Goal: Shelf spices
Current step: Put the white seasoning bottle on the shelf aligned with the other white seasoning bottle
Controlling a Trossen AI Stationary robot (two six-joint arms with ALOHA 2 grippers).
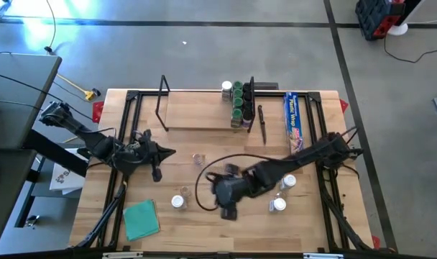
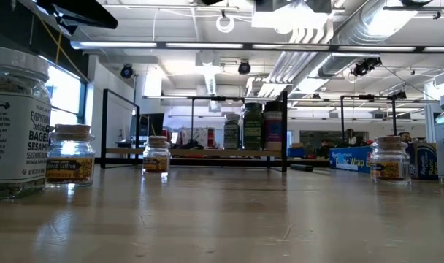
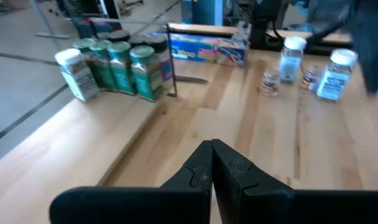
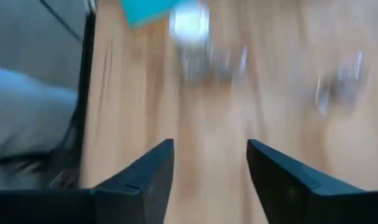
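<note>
Spices [image 1: 237,101] on shelf [image 1: 197,111], right gripper [image 4: 209,180] high over table, jaws apart, left gripper [image 3: 212,165] jaws together.

Blue wrap box [image 1: 294,123], teal cloth [image 1: 141,219], black knife [image 1: 261,124].

1. This is a big workshop or robot lab, not a home.
2. The bare ceiling has silver pipes [image 2: 302,55] and long white lights [image 2: 229,46].
3. The smooth grey floor [image 1: 204,57] has dark tape lines on it.
4. The light wooden table [image 1: 204,216] sits in a black metal frame [image 1: 129,129], with cables running along it.
5. More black metal frames [image 2: 361,117] and tables stand far back in the room.
</note>
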